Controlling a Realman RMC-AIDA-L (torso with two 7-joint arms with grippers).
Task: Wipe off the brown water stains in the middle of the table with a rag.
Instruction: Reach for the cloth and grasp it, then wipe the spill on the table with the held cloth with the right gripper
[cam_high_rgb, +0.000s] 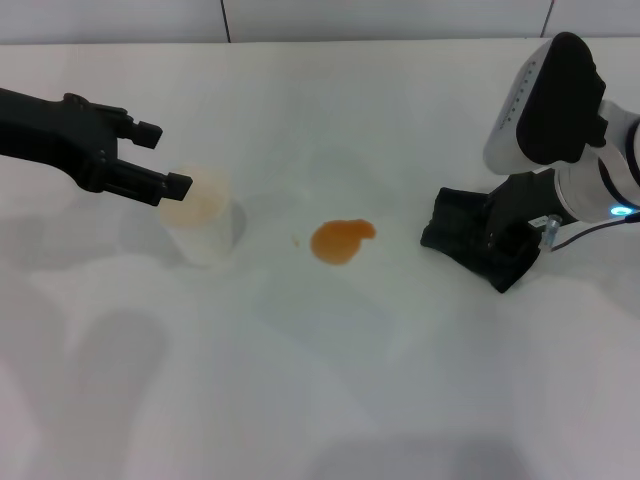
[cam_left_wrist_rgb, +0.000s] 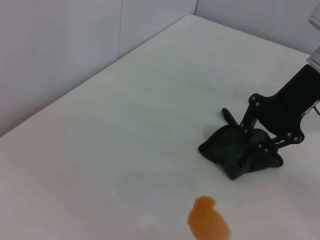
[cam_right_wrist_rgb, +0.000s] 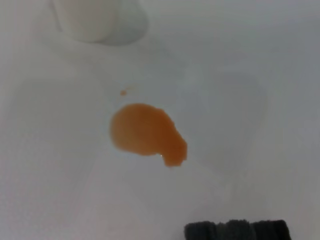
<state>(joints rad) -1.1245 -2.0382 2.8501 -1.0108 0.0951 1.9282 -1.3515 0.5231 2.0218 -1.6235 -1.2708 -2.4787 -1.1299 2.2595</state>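
The brown water stain (cam_high_rgb: 341, 241) is an orange-brown blotch on the white table (cam_high_rgb: 330, 400), near its middle. It also shows in the left wrist view as the stain (cam_left_wrist_rgb: 209, 221) and in the right wrist view as the stain (cam_right_wrist_rgb: 146, 132). The dark rag (cam_high_rgb: 456, 226) lies on the table to the stain's right, about a hand's width away. My right gripper (cam_high_rgb: 502, 246) is down on the rag (cam_left_wrist_rgb: 235, 157), shut on its bunched folds. A dark edge of the rag (cam_right_wrist_rgb: 237, 230) shows in the right wrist view. My left gripper (cam_high_rgb: 164, 157) hovers open at the left, holding nothing.
A translucent white cup (cam_high_rgb: 205, 226) with a pale tan tint inside stands left of the stain, just beside my left gripper's fingertips; the cup (cam_right_wrist_rgb: 95, 20) also shows in the right wrist view. A tiny orange droplet (cam_right_wrist_rgb: 123, 92) sits between cup and stain. A wall borders the table's far edge.
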